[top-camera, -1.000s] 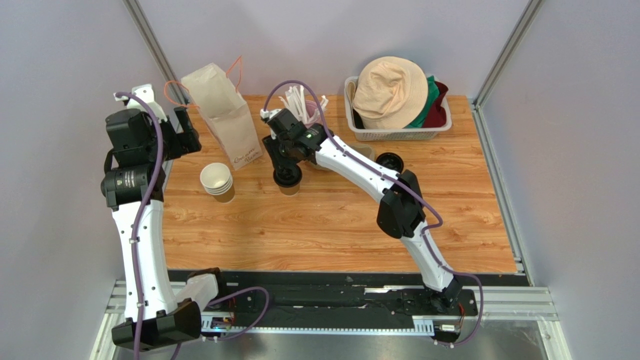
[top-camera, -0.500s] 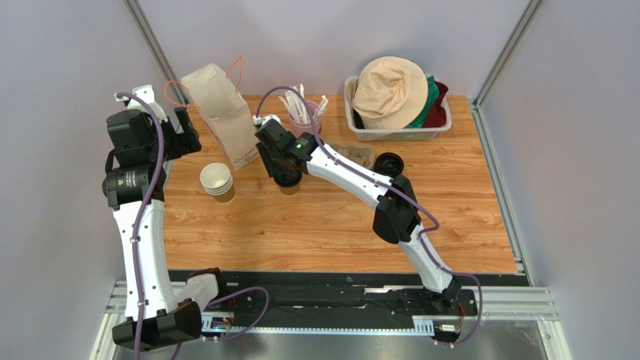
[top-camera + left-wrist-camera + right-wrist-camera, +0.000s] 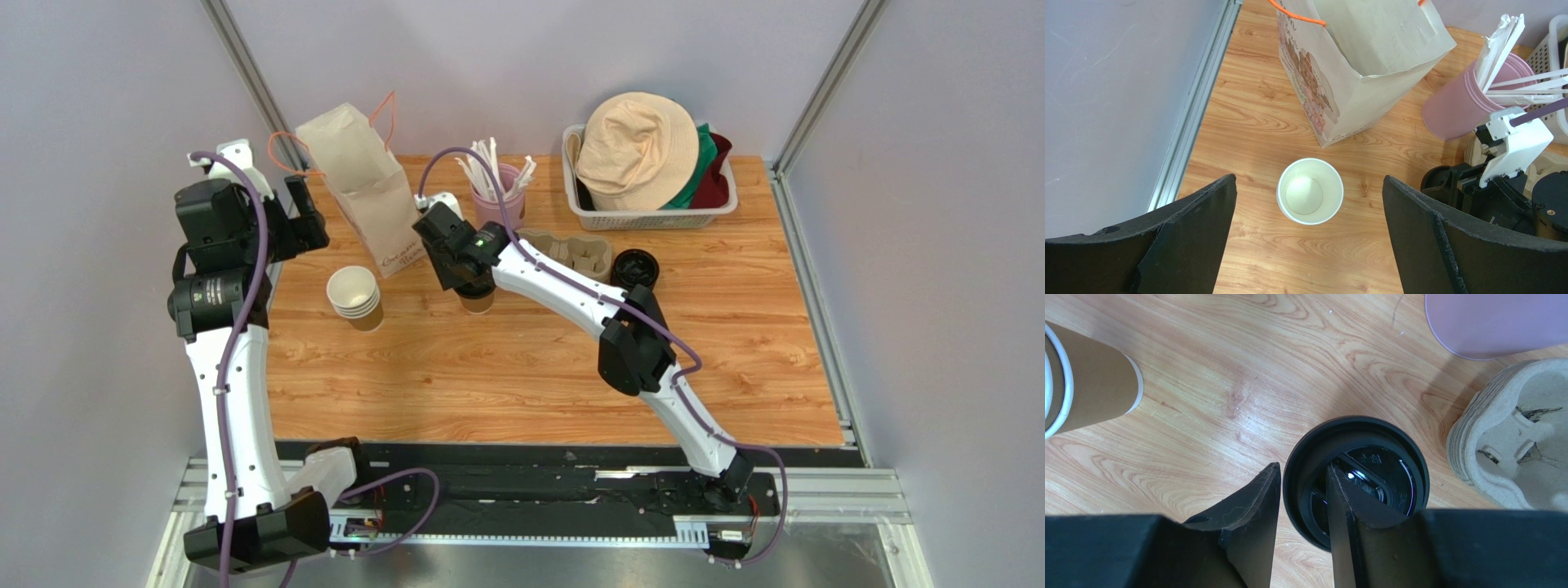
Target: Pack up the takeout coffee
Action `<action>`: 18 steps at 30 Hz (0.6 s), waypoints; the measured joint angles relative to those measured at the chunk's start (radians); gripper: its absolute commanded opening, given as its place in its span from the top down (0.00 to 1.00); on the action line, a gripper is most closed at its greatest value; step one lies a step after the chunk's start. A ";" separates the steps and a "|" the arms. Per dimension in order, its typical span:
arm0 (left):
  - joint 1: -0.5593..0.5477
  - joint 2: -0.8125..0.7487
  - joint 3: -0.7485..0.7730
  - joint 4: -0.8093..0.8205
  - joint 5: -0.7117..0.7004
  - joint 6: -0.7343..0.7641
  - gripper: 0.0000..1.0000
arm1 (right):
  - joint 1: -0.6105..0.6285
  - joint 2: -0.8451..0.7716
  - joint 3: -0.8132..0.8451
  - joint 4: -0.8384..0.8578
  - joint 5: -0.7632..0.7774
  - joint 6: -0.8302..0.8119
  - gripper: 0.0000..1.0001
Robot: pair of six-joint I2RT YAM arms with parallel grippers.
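Observation:
The takeout coffee (image 3: 477,299) is a brown cup with a black lid (image 3: 1379,471), standing mid-table in front of the paper bag (image 3: 368,196). My right gripper (image 3: 459,272) hangs directly over it. In the right wrist view the right gripper (image 3: 1303,467) is partly open and straddles the lid's left rim, one finger outside the cup and the other over the lid top. A thin gap shows at the outer finger. My left gripper (image 3: 298,223) is wide open, high over the stack of lidless cups (image 3: 1310,191), holding nothing.
The stack of lidless cups (image 3: 353,297) stands left of the coffee. A pink holder of straws (image 3: 497,196), a pulp cup carrier (image 3: 1517,441) and a loose black lid (image 3: 635,266) lie behind and right. A basket (image 3: 650,221) with a hat sits at back right.
My right gripper has moved down over the coffee's lid and its jaws have narrowed around the rim. The left arm has not moved.

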 measured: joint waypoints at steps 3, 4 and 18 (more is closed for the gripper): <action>0.001 0.001 0.000 0.000 0.000 0.000 0.04 | 0.000 0.004 0.006 0.000 0.007 0.000 0.74; 0.002 0.002 0.000 0.000 0.001 0.000 0.04 | 0.000 0.004 0.007 0.000 0.008 -0.001 0.75; 0.008 0.007 0.000 0.000 0.017 0.000 0.04 | 0.002 -0.008 -0.019 0.018 0.008 -0.016 1.00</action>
